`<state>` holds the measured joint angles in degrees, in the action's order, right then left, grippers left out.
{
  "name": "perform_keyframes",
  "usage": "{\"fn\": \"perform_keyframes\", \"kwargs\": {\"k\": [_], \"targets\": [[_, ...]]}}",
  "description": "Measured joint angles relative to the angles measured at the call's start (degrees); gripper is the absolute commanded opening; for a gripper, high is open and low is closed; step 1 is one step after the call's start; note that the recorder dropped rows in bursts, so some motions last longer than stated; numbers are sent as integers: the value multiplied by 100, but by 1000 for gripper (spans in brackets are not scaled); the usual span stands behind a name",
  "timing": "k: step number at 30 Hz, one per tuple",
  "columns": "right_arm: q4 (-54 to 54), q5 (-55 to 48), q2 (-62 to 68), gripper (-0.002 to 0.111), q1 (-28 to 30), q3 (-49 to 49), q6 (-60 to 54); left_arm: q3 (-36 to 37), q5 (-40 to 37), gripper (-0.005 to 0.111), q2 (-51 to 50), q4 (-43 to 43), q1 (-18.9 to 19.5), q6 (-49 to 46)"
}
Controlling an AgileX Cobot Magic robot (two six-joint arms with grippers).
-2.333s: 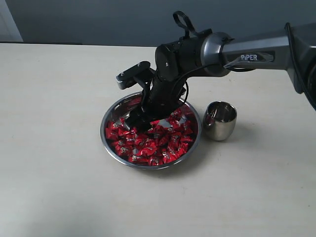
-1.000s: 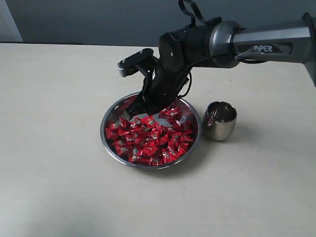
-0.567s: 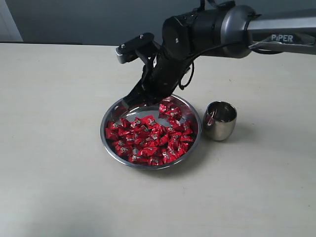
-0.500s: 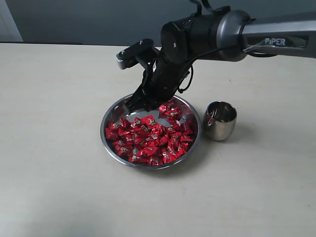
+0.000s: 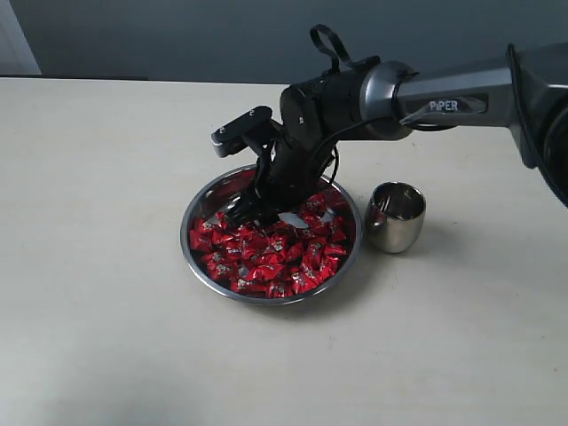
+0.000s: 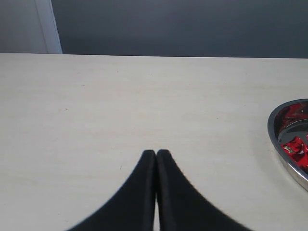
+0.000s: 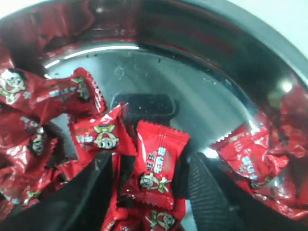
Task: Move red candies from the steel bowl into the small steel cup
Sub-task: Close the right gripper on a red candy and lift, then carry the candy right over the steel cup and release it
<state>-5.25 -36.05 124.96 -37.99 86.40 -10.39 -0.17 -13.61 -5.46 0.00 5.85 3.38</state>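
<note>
The steel bowl point(image 5: 266, 301) sits mid-table, full of red candies point(image 5: 266, 257). My right gripper point(image 5: 251, 211) is down in the bowl's far left part, among the candies. In the right wrist view this gripper point(image 7: 150, 166) stands open. Its fingers straddle one red candy point(image 7: 159, 159) without pressing on it, with bare bowl floor point(image 7: 192, 106) beyond. The small steel cup point(image 5: 395, 217) stands upright just right of the bowl. My left gripper point(image 6: 156, 153) is shut and empty over bare table, with the bowl's rim point(image 6: 274, 139) off to one side.
The right arm point(image 5: 444, 93) reaches in from the right above the cup and the bowl's far side. The pale table point(image 5: 106, 266) lies bare around bowl and cup. A dark wall runs along the table's far edge.
The right gripper lifted a little over the bowl's far rim, then came back down into the candies and its jaws closed partway. The left gripper has not moved.
</note>
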Motion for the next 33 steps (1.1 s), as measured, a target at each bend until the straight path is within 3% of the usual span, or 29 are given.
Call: {"fn": "perform_keyframes", "kwargs": {"k": [5,10,12,25,33], "targets": [[0,75,14,45,0,0,10,0,0,0,0,0,0,0],[0,7,96,6,0,0,10,0,0,0,0,0,0,0],[0,42,96,-1,0,12,10,0,0,0,0,0,0,0],[58,166,-805,-1,2,12,26,0,0,0,0,0,0,0],[1143,-368,-1715,-1,259,-14,1409,0,0,0,0,0,0,0]]}}
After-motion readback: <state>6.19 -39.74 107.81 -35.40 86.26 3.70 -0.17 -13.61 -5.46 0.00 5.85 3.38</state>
